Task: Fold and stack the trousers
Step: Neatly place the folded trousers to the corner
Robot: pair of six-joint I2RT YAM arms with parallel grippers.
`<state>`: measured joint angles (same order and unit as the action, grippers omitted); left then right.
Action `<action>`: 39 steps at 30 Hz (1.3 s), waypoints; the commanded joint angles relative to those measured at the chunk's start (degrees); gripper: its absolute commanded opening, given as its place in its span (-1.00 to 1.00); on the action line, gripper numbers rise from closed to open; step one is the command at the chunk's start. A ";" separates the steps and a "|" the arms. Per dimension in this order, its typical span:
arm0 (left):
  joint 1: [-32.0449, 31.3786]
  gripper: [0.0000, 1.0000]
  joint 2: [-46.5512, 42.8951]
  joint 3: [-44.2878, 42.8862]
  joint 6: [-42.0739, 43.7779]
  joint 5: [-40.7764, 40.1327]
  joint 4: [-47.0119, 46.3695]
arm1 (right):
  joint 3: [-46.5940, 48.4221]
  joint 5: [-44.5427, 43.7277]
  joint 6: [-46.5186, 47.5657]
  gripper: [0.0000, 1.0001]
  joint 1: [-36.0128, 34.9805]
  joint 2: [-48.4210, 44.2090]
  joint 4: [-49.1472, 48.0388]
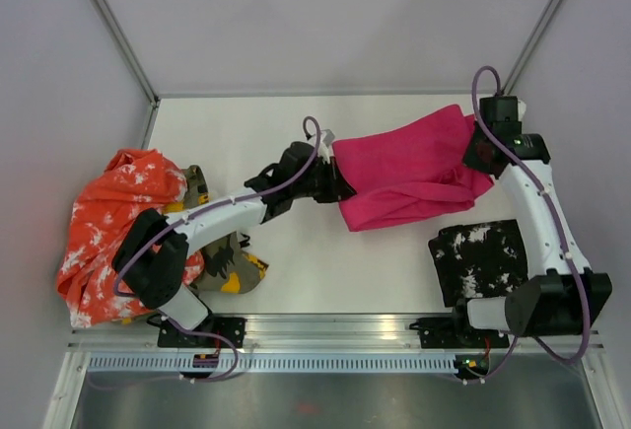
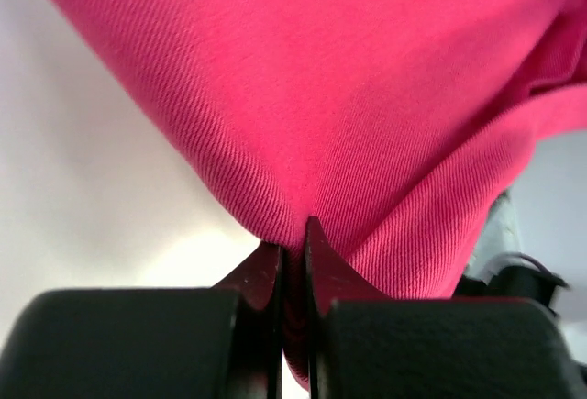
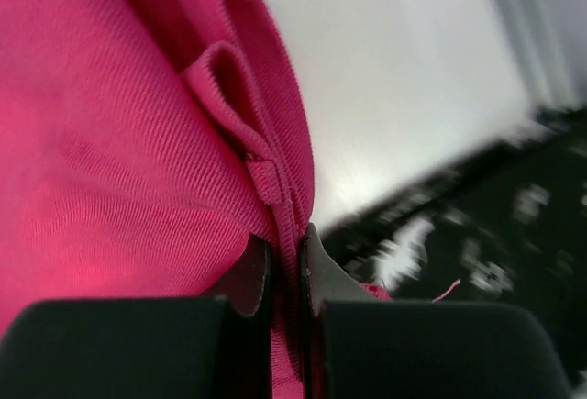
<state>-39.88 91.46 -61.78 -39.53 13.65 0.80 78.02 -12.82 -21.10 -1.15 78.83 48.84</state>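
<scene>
as arms (image 1: 532, 202) extend, left tool (image 2: 293, 231) and right tool (image 3: 286, 238) pinch pink trousers (image 1: 409, 168).

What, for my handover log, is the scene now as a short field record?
held: magenta-pink cloth trousers, spanning between both arms
left fingers: shut on its left edge
right fingers: shut on its right end
laid flat: black white-splattered trousers, near right
heaped left: orange-white mottled trousers, olive-yellow camouflage trousers
</scene>
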 commanded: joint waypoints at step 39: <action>-35.18 -0.95 27.63 -7.92 -8.28 -21.03 -29.89 | -39.69 -46.95 46.58 -1.00 35.25 -21.53 -54.63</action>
<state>-75.57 117.73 -70.91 -52.12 -7.33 -35.44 36.67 -49.98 20.18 31.57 56.27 17.58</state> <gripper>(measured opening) 0.074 0.074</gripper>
